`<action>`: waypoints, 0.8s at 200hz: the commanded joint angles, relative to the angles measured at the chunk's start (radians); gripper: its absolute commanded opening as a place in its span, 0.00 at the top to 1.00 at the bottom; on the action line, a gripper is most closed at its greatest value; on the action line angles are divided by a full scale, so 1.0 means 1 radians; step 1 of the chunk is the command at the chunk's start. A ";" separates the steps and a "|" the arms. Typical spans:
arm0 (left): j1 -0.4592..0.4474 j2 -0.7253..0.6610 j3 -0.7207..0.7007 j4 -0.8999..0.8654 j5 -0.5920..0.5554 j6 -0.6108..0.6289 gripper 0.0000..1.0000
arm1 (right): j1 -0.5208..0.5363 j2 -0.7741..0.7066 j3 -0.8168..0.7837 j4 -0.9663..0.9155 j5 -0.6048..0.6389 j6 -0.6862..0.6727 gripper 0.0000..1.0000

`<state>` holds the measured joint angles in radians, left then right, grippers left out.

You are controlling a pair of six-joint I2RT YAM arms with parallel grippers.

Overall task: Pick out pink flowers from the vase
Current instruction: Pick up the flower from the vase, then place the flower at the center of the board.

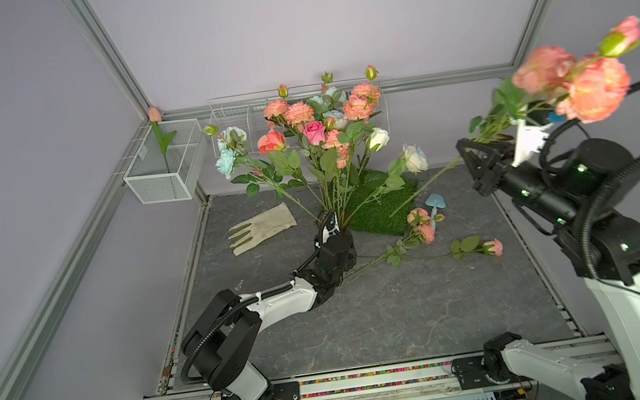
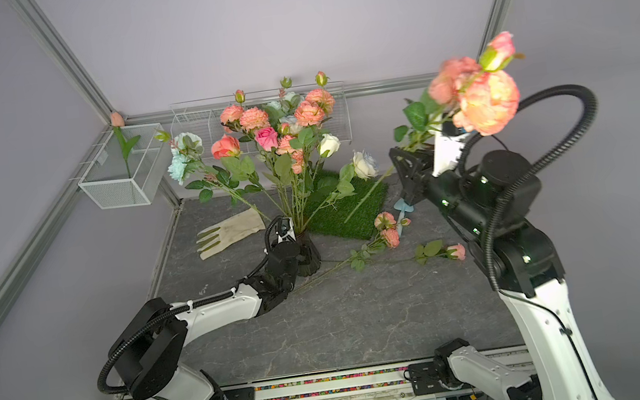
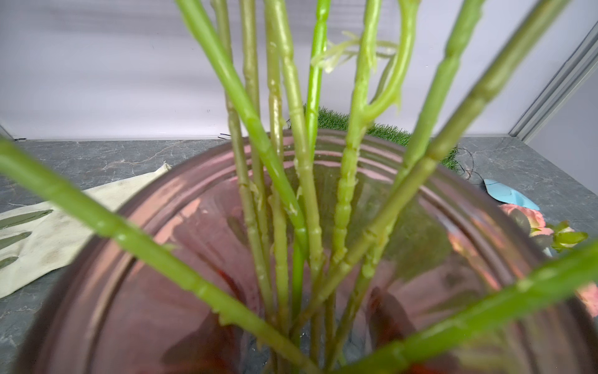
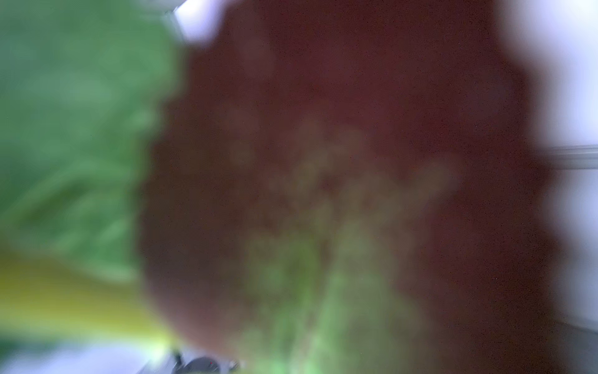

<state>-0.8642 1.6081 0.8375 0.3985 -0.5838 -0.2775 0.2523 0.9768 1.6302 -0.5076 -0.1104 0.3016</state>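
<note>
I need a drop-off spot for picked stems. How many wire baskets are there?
2. A white mesh basket hangs at the rear left corner, holding a peach tulip; a wire basket hangs on the back wall, partly hidden by pink flowers.

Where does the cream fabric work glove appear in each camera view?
Top view: cream fabric work glove lies left of the dark ribbed glass vase.
Top view: same place.
Left wrist: lying beyond the vase's rim.
Right wrist: not in it; only blur.
Shared landmark: green artificial grass mat.
</note>
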 commanded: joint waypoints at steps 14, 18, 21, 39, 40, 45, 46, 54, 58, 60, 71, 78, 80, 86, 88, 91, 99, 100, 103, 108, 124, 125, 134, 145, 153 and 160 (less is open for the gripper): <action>-0.007 0.052 -0.032 -0.188 0.059 -0.068 1.00 | -0.191 -0.016 -0.231 -0.175 0.037 0.225 0.94; -0.007 0.050 -0.032 -0.188 0.058 -0.066 1.00 | -0.212 -0.024 -0.274 -0.157 -0.006 0.257 0.94; -0.006 0.049 -0.032 -0.189 0.058 -0.067 1.00 | -0.229 -0.031 -0.309 -0.142 -0.040 0.281 0.94; -0.006 0.045 -0.032 -0.190 0.054 -0.060 1.00 | -0.286 -0.046 -0.510 -0.008 -0.253 0.427 0.94; -0.007 0.045 -0.031 -0.190 0.055 -0.059 1.00 | -0.288 -0.046 -0.520 0.000 -0.261 0.432 0.94; -0.007 0.045 -0.029 -0.191 0.056 -0.059 1.00 | -0.289 -0.043 -0.566 0.041 -0.306 0.463 0.93; -0.007 0.046 -0.029 -0.191 0.056 -0.058 1.00 | -0.288 -0.043 -0.577 0.052 -0.315 0.467 0.93; -0.007 0.046 -0.025 -0.194 0.058 -0.055 1.00 | -0.288 -0.028 -0.642 0.127 -0.387 0.499 0.92; -0.005 0.047 -0.025 -0.194 0.058 -0.055 1.00 | -0.288 -0.017 -0.665 0.150 -0.411 0.513 0.92; -0.006 0.048 -0.025 -0.194 0.058 -0.054 1.00 | -0.289 -0.011 -0.674 0.157 -0.419 0.520 0.92; -0.007 0.050 -0.023 -0.192 0.060 -0.054 1.00 | -0.288 0.028 -0.717 0.204 -0.457 0.539 0.90; -0.007 0.055 -0.020 -0.194 0.062 -0.053 1.00 | -0.287 0.053 -0.736 0.230 -0.459 0.548 0.89; -0.007 0.056 -0.019 -0.192 0.062 -0.054 1.00 | -0.287 0.060 -0.743 0.236 -0.458 0.551 0.89; -0.006 0.059 -0.017 -0.192 0.065 -0.052 1.00 | -0.288 0.080 -0.760 0.264 -0.454 0.559 0.89; -0.006 0.059 -0.016 -0.191 0.065 -0.052 1.00 | -0.287 0.087 -0.774 0.276 -0.454 0.562 0.89; -0.007 0.061 -0.015 -0.192 0.066 -0.053 1.00 | -0.288 0.099 -0.784 0.294 -0.452 0.564 0.89; -0.007 0.066 -0.013 -0.193 0.068 -0.052 1.00 | -0.289 0.135 -0.796 0.319 -0.439 0.577 0.89; -0.006 0.066 -0.012 -0.194 0.068 -0.052 1.00 | -0.289 0.140 -0.797 0.323 -0.438 0.579 0.89; -0.007 0.067 -0.010 -0.194 0.068 -0.054 1.00 | -0.288 0.154 -0.801 0.339 -0.435 0.584 0.89; -0.007 0.067 -0.009 -0.196 0.070 -0.052 1.00 | -0.287 0.180 -0.809 0.373 -0.437 0.593 0.89; -0.006 0.066 -0.005 -0.199 0.070 -0.051 1.00 | -0.287 0.259 -0.827 0.443 -0.425 0.649 0.88; -0.006 0.066 -0.005 -0.199 0.070 -0.051 1.00 | -0.286 0.263 -0.828 0.450 -0.425 0.652 0.88; -0.006 0.063 -0.006 -0.198 0.069 -0.050 1.00 | -0.284 0.303 -0.843 0.502 -0.418 0.683 0.85; -0.007 0.062 -0.006 -0.199 0.067 -0.047 1.00 | -0.281 0.338 -0.862 0.551 -0.401 0.721 0.81; -0.007 0.060 -0.006 -0.198 0.067 -0.044 1.00 | -0.278 0.360 -0.878 0.604 -0.390 0.738 0.79; -0.007 0.058 -0.006 -0.198 0.066 -0.043 1.00 | -0.275 0.377 -0.889 0.624 -0.375 0.753 0.79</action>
<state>-0.8642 1.6146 0.8589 0.3710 -0.5842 -0.2768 -0.0307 1.3117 0.7864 -0.0616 -0.5102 0.9504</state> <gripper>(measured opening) 0.638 0.201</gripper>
